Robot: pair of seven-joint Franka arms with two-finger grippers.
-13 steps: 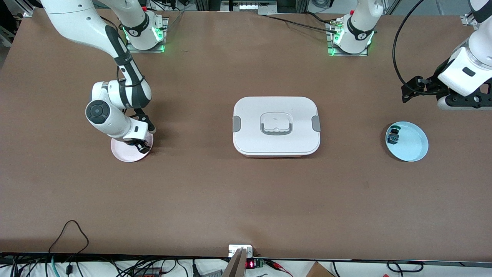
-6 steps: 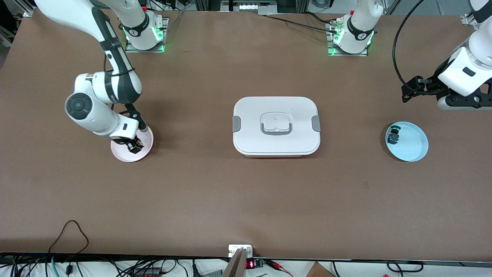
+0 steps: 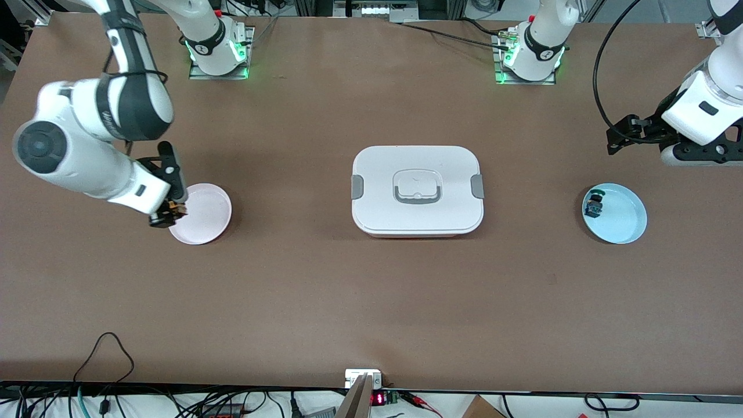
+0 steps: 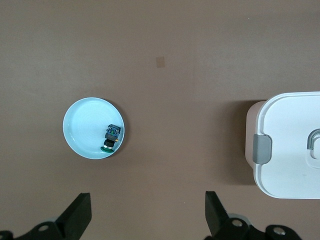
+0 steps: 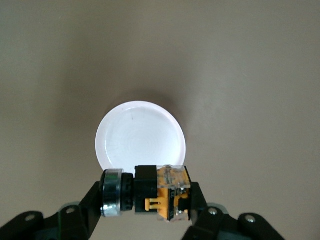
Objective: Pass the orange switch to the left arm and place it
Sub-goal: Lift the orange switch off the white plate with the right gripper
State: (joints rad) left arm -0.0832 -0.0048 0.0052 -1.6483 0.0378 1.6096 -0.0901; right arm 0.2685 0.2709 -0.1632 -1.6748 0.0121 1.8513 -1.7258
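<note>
My right gripper (image 3: 167,216) is shut on the orange switch (image 3: 173,211), a small black part with an orange body and a silver ring. It holds the switch in the air over the edge of the round pink plate (image 3: 204,216). In the right wrist view the switch (image 5: 150,196) lies crosswise between the fingers (image 5: 196,199), above the bare plate (image 5: 140,140). The white box (image 3: 417,190) sits lidded at the table's middle. My left gripper (image 3: 696,154) waits open and holds nothing, raised over the table at the left arm's end; its fingers (image 4: 216,212) stand wide apart.
A round blue plate (image 3: 622,220) near the left gripper holds a small black switch with a green cap (image 3: 594,203). The left wrist view shows that plate (image 4: 82,127), the green-capped switch (image 4: 111,139) and the box's latched end (image 4: 292,135). Cables run along the table's near edge.
The right arm has risen off the pink plate with the orange switch in its grip. The left arm has not moved.
</note>
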